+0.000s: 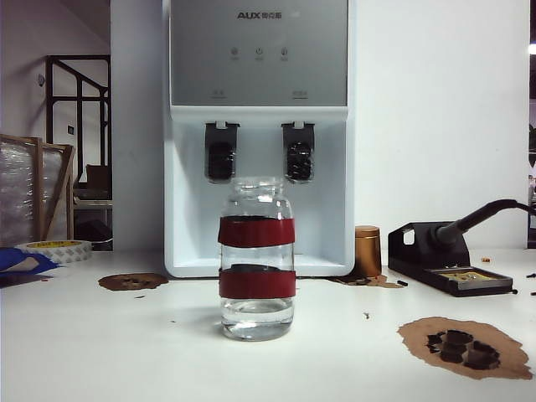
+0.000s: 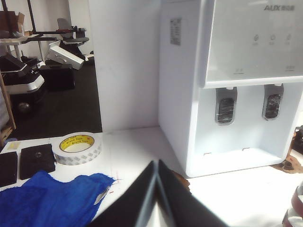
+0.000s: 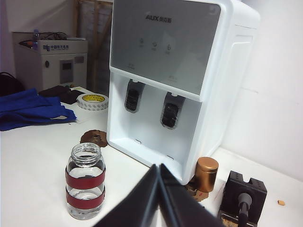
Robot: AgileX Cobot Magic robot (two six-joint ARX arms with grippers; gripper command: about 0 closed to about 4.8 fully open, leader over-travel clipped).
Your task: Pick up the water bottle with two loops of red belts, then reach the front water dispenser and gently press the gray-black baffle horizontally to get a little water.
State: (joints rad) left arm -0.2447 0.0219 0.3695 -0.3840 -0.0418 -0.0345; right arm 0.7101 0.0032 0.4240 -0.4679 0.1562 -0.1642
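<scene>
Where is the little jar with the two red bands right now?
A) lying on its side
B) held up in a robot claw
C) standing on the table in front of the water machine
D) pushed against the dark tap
C: the water bottle stands upright on the white table, out in front of the water dispenser; the shut left gripper and the shut right gripper both hold nothing.

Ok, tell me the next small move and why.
Probably open the right end effector and ease it toward the water bottle: it is shut and apart from the bottle, which stands untouched on the table. The left end effector is shut too, farther off.
</scene>
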